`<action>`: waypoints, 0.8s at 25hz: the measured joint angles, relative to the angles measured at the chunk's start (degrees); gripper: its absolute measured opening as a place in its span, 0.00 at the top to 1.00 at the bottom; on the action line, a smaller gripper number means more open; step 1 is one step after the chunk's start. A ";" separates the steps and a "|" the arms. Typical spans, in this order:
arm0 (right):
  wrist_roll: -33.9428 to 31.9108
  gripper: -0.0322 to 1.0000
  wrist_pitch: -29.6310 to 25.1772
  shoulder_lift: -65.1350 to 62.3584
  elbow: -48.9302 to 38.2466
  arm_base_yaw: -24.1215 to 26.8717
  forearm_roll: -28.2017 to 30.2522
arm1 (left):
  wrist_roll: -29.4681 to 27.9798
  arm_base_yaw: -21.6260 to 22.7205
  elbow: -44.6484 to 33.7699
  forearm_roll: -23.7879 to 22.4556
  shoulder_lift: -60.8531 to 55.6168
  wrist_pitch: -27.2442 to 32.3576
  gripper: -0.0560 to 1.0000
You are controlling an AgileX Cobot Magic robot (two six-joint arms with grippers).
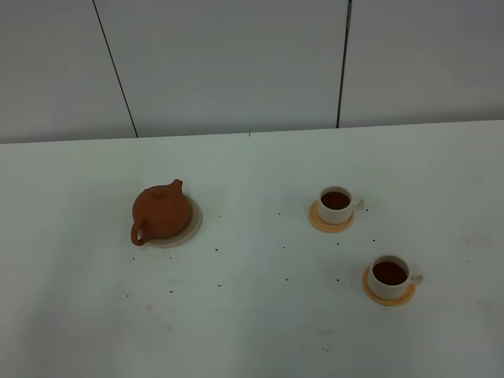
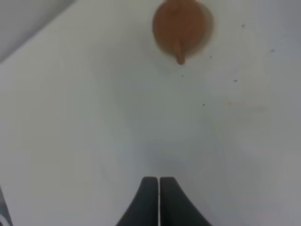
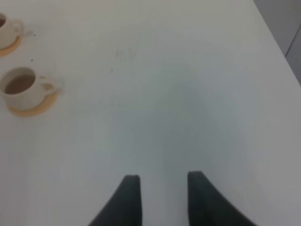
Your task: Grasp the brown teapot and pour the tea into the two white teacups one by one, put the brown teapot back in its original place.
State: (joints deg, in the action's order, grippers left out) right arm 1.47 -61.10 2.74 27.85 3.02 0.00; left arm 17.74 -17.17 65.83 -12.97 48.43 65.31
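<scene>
Brown teapot [image 1: 161, 213] sits on its beige saucer [image 1: 191, 228] toward the bench's left edge; both cups hold tea, right of centre; clay is rigid, brittle, slick (take the loop handle); left gripper [image 2: 159, 200] closed, empty; right gripper [image 3: 163, 197] parted, empty.

A white table [image 1: 252, 331] with dark specks [image 1: 285, 279], grey wall panels [image 1: 236, 63] behind.

dim flat light; wrist views blurred, soft shadows.
</scene>
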 joint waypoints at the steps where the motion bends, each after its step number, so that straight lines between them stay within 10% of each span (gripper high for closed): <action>1: 0.00 0.74 0.00 0.00 0.00 0.00 0.00 | -0.75 0.00 -2.25 -0.25 -3.28 -1.29 0.89; 20: 0.00 0.74 0.00 0.00 0.00 0.00 0.00 | -24.78 0.00 -32.92 -10.55 -38.26 -15.74 0.89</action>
State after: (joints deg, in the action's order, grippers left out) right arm 1.47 -61.10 2.74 27.85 3.02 0.00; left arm -7.04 -17.17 32.91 -23.52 10.17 49.57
